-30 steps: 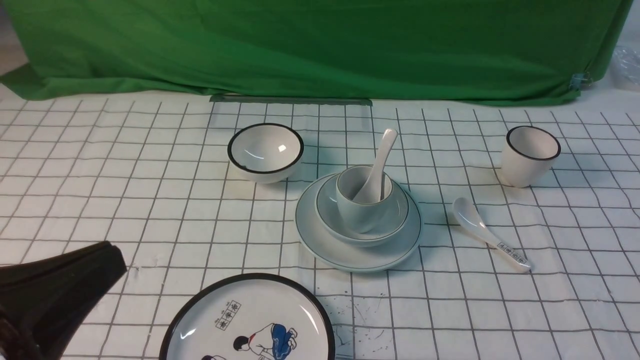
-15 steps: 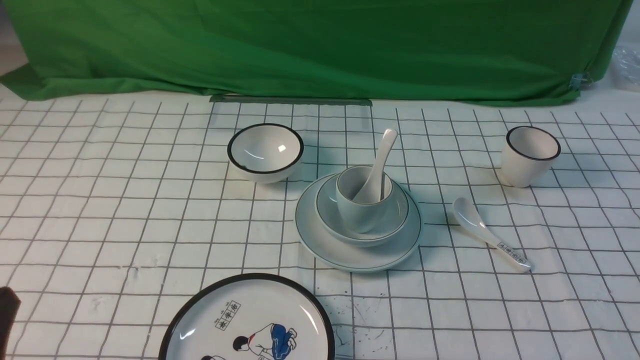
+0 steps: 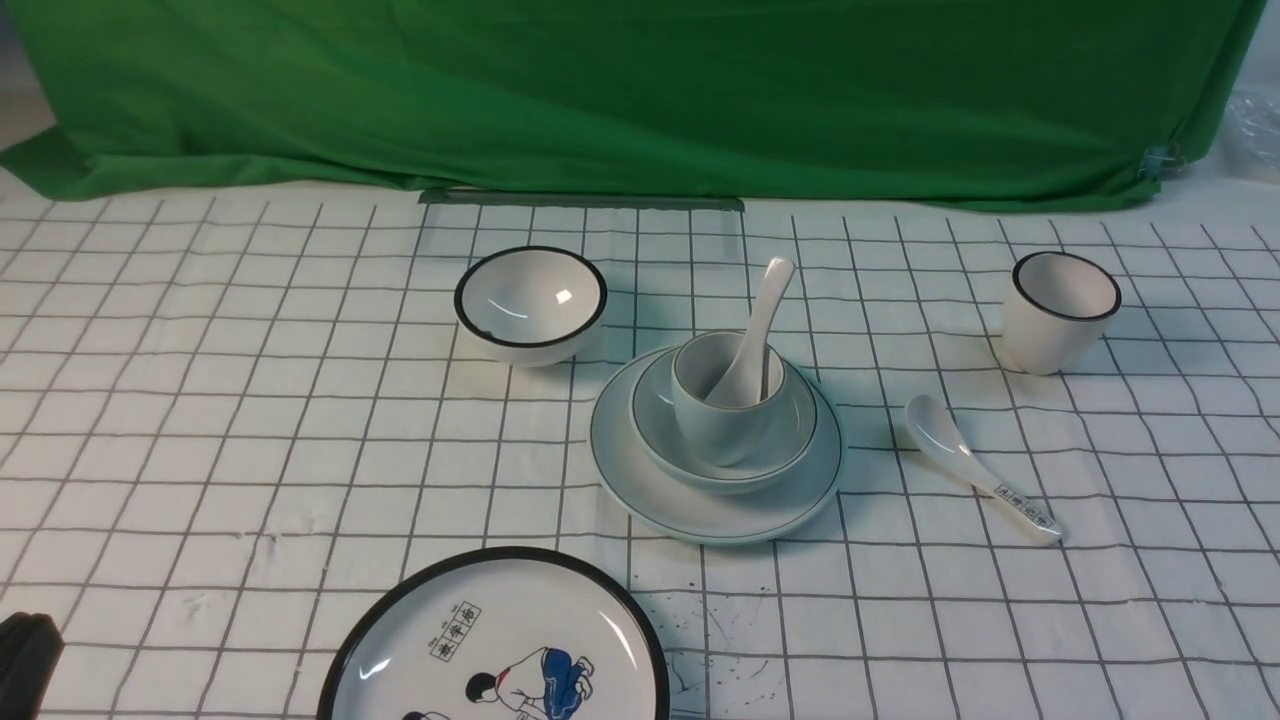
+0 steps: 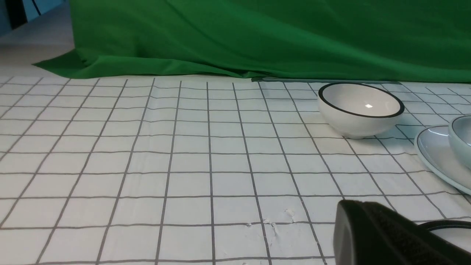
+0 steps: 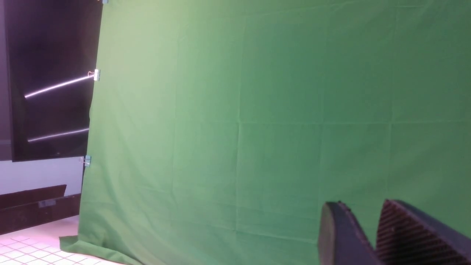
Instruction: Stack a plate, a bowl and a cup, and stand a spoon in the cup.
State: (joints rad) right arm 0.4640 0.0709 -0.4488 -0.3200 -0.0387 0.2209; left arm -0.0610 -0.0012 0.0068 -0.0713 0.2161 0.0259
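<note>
stack: plate (image 3: pixel 640 495) carries bowl (image 3: pixel 800 440), cup (image 3: pixel 712 432) nests inside, spoon (image 3: pixel 757 330) leans on its rim for support | left claw (image 4: pixel 371 228) closed, empty, well above surface (image 3: pixel 250 430) | right claw (image 5: pixel 371 235) slightly parted, empty, faces backdrop | task looks complete

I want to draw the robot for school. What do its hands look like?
Only small parts show. The left end effector is plain black with a blunt, rounded tip and a fine woven-looking texture. The right end effector has two dark, wedge-shaped fingers, and the inner face of one is ribbed with thin slanted grooves. No cables, labels or markings show, and the arms themselves are out of view.
</note>
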